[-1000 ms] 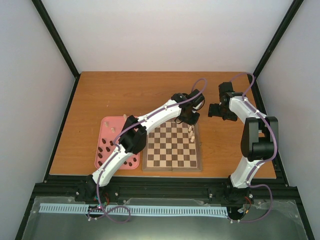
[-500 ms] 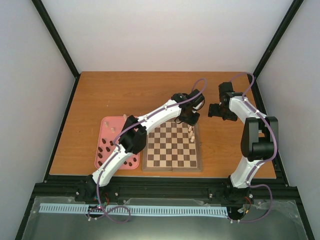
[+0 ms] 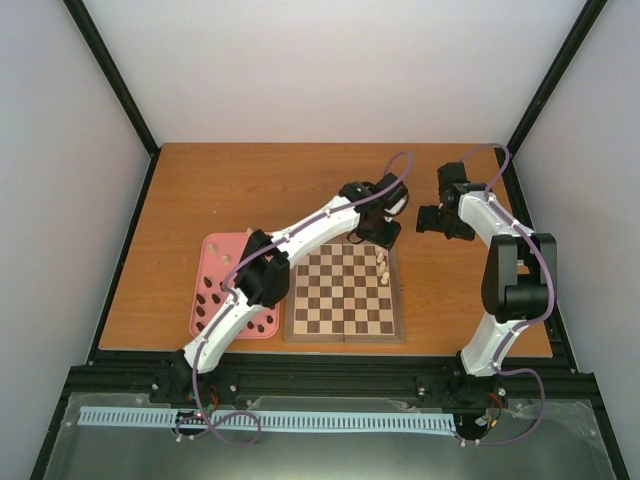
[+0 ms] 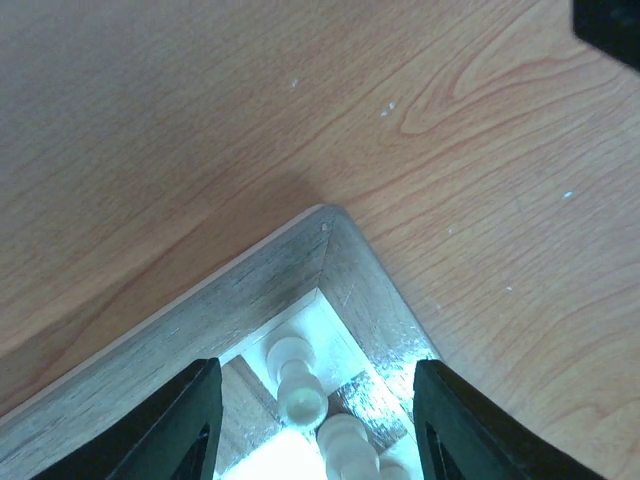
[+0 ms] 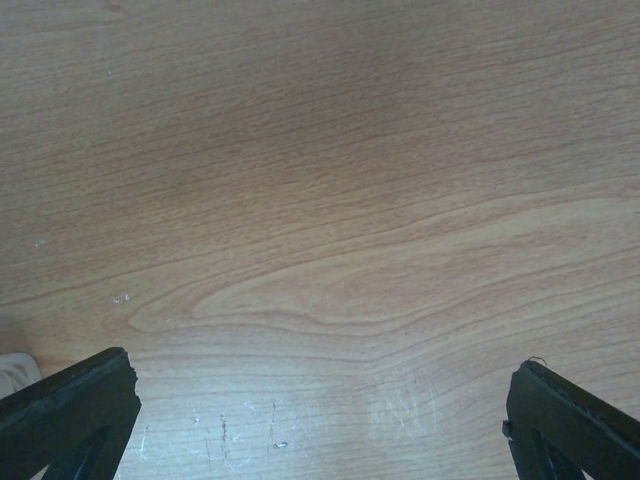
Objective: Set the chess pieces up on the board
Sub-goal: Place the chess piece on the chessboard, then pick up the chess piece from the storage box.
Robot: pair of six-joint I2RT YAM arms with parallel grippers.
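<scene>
The wooden chessboard (image 3: 345, 337) lies in the middle of the table. A few cream-white pieces (image 3: 382, 266) stand in a column at its far right edge. My left gripper (image 3: 381, 237) hovers over the board's far right corner, open and empty. In the left wrist view its fingers (image 4: 170, 430) stand wide apart above the corner of the board (image 4: 250, 290), where a cream piece (image 4: 296, 386) stands on the corner square with another (image 4: 345, 447) beside it. My right gripper (image 3: 427, 220) is open and empty over bare table (image 5: 320, 250), right of the board.
A pink tray (image 3: 213, 245) lies left of the board, holding several dark pieces (image 3: 208, 300) and a few cream ones (image 3: 228, 260). My left arm stretches across the tray and the board's far left corner. The table's right edge is near my right arm.
My left gripper has risen slightly. My right arm has not moved.
</scene>
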